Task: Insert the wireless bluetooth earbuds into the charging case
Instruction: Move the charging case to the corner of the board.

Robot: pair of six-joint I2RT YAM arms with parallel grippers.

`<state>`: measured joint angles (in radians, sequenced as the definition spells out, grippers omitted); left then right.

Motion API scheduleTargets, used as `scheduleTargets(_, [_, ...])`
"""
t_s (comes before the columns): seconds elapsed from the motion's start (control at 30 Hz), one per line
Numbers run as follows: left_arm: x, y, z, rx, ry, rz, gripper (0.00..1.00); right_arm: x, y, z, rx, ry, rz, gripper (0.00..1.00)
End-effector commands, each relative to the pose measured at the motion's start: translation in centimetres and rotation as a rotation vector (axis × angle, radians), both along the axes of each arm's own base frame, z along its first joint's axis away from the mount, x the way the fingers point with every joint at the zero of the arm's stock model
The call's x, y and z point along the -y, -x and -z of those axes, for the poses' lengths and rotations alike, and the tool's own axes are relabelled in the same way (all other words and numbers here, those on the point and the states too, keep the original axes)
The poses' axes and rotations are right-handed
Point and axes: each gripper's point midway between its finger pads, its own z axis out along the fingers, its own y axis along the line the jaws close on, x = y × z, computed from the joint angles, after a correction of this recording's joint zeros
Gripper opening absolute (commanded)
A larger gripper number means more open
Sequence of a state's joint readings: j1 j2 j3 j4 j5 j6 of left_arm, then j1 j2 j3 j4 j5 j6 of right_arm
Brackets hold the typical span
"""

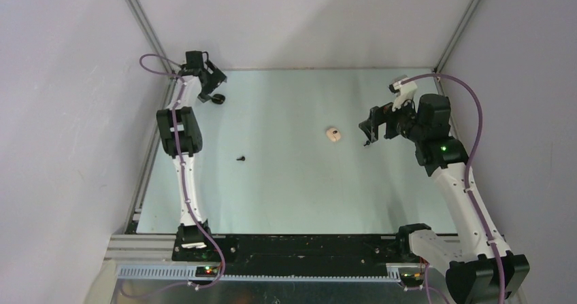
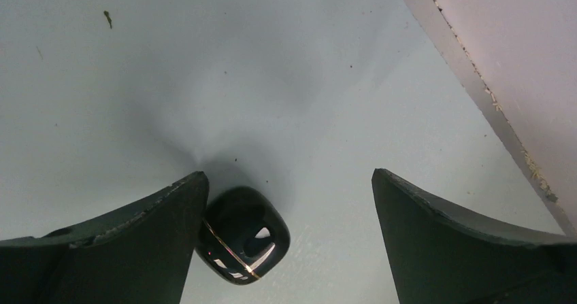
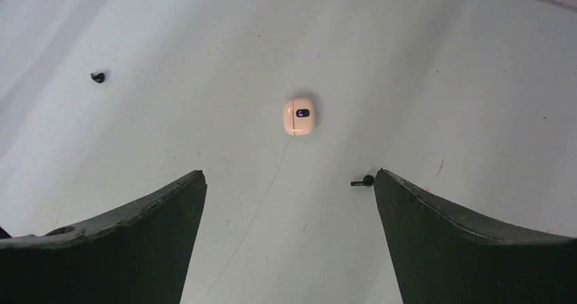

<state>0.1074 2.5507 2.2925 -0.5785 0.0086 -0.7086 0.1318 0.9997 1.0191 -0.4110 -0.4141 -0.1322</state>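
Note:
A glossy black charging case point(image 2: 241, 234) lies closed on the table between my open left gripper point(image 2: 289, 181) jaws, against the left finger point(image 2: 163, 229). In the top view this case point(image 1: 218, 99) sits at the far left corner under the left gripper point(image 1: 212, 90). A pale pink case point(image 1: 333, 134) lies mid-table and also shows in the right wrist view point(image 3: 299, 115). My right gripper point(image 1: 369, 130) is open and empty point(image 3: 289, 178). One black earbud point(image 3: 363, 181) lies by its right fingertip, another point(image 1: 240, 158) lies left of centre and also shows in the right wrist view point(image 3: 97, 77). No white earbuds show.
White enclosure walls with metal corner posts point(image 1: 143, 18) close in the table on three sides. The wall's foot point(image 2: 490, 107) runs just beyond the left gripper. The arm bases stand on the black rail point(image 1: 299, 246) at the near edge.

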Motion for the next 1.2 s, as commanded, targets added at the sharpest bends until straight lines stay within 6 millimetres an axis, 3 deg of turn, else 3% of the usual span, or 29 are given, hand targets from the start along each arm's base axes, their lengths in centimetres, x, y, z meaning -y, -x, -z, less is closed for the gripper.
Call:
scheduleTargets(0.0, [2.3, -0.3, 0.9, 0.006, 0.058, 0.040, 0.99, -0.4, 0.2, -2.3, 0.034, -0.031, -0.018, 0.98])
scheduleTargets(0.33, [5.8, 0.0, 1.2, 0.002, 0.117, 0.125, 0.99, -0.5, 0.5, -2.6, 0.044, -0.037, -0.028, 0.98])
scheduleTargets(0.57, [8.8, 2.2, 1.7, -0.053, 0.131, 0.208, 0.99, -0.5, 0.7, -2.9, 0.051, -0.039, -0.031, 0.98])
scheduleTargets(0.73, [8.7, 4.5, 2.3, -0.102, 0.110, 0.213, 0.99, -0.6, 1.0, -3.3, 0.062, -0.044, -0.037, 0.98])
scheduleTargets(0.93, [9.6, 5.7, 2.5, -0.108, 0.129, 0.270, 0.99, -0.7, 1.2, -3.5, 0.067, -0.048, -0.043, 0.98])
scheduleTargets(1.03, [12.3, 6.4, 2.6, -0.115, 0.124, 0.348, 0.99, -0.7, 1.2, -3.4, 0.065, -0.049, -0.046, 0.98])
scheduleTargets(1.17, [14.4, 7.4, 2.6, -0.125, 0.110, 0.411, 0.99, -0.8, 1.2, -3.4, 0.065, -0.050, -0.049, 0.99])
